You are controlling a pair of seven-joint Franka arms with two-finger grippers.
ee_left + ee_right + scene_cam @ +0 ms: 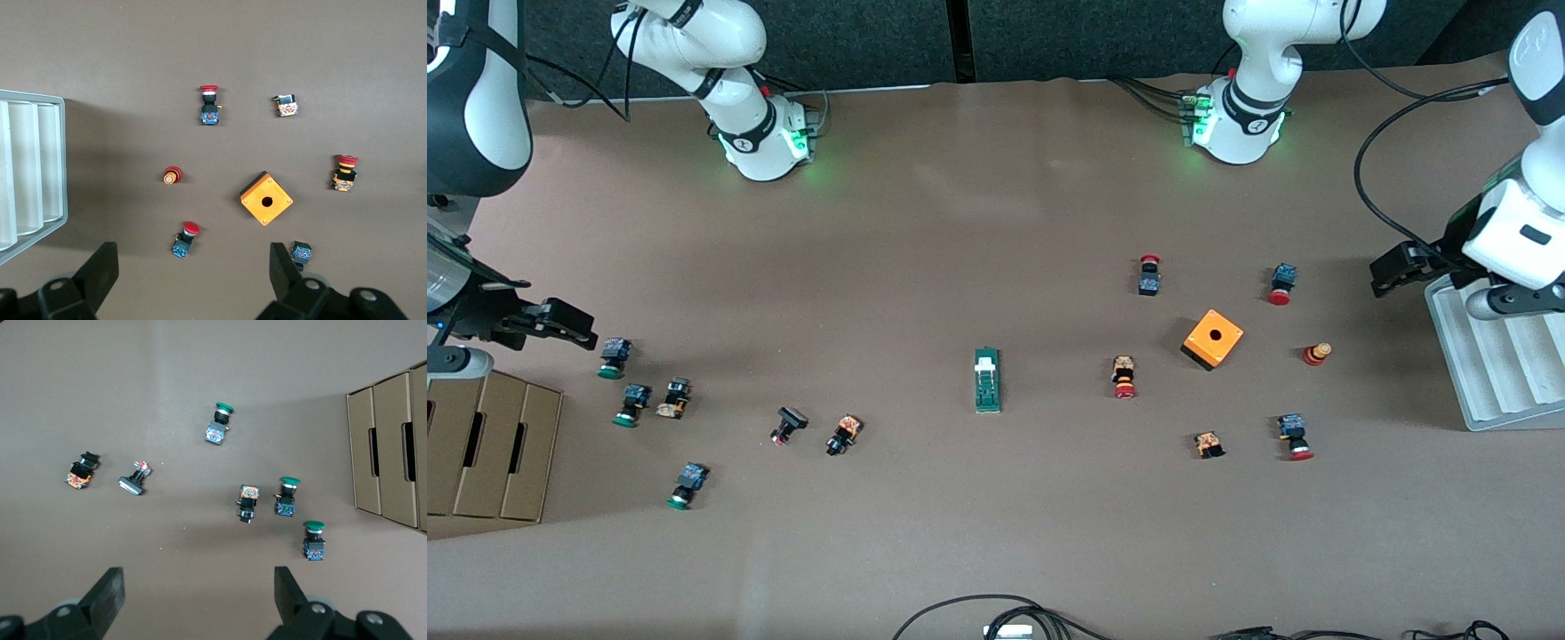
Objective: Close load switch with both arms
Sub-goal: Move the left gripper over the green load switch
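The load switch [987, 380] is a narrow green block lying in the middle of the table, its white sliding piece at the end farther from the front camera. It does not show in either wrist view. My left gripper [1390, 271] hangs open over the table's left-arm end, beside the grey tray, well away from the switch. In the left wrist view its fingers [100, 270] stand wide apart with nothing between them. My right gripper [569, 327] hangs open over the right-arm end, above the cardboard box's edge. Its fingers [107, 593] hold nothing.
An orange cube with a hole [1213, 339] and several red-capped push-buttons [1125, 377] lie toward the left arm's end. Several green-capped push-buttons [633, 404] lie toward the right arm's end. A grey ribbed tray [1485, 356] and a cardboard box [480, 444] stand at the table's two ends.
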